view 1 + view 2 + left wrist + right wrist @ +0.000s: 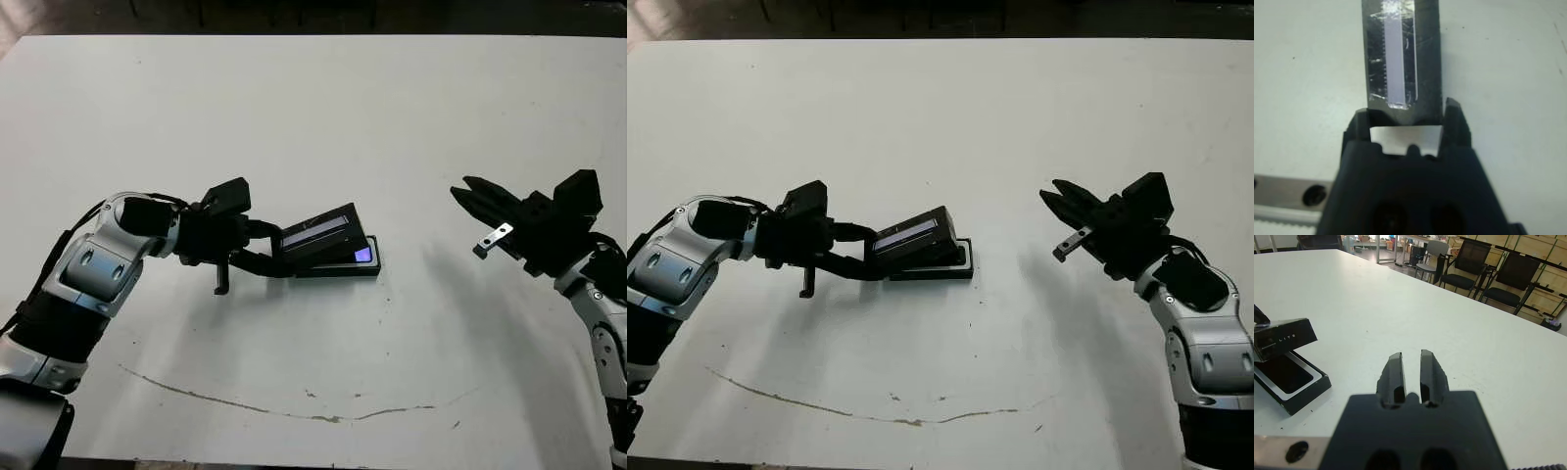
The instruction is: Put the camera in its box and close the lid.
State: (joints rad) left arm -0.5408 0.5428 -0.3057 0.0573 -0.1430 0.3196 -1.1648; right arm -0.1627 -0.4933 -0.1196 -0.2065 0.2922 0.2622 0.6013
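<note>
1. The camera (pixel 362 255), a slim black bar with a shiny blue-purple patch, is already lying in the box (pixel 338 268), the shallow black rectangular tray with a white inner lining. Only its right end with the blue patch peeks out, the rest is covered by the lid above it.
2. The box sits flat on the white table (pixel 313 117), roughly mid-table, a bit left of centre.
3. The lid (pixel 318 235), a black rectangular cover with a long pale silvery stripe on top, hangs tilted over the box: its left end is low by the box's left edge and its right end is raised, so it isn't seated.
4. The left gripper (pixel 276 255), two black fingers, is clamped on the lid's left end. In the left wrist view you can see one finger on each long side of the lid.
5. The right gripper (pixel 466 194) hovers above the table well to the right of the box, holding nothing, its two black fingers (pixel 1396 374) nearly together with just a narrow slit between them.
6. Near the front edge, a thin dark curved smear (pixel 245 401) runs across the table.
</note>
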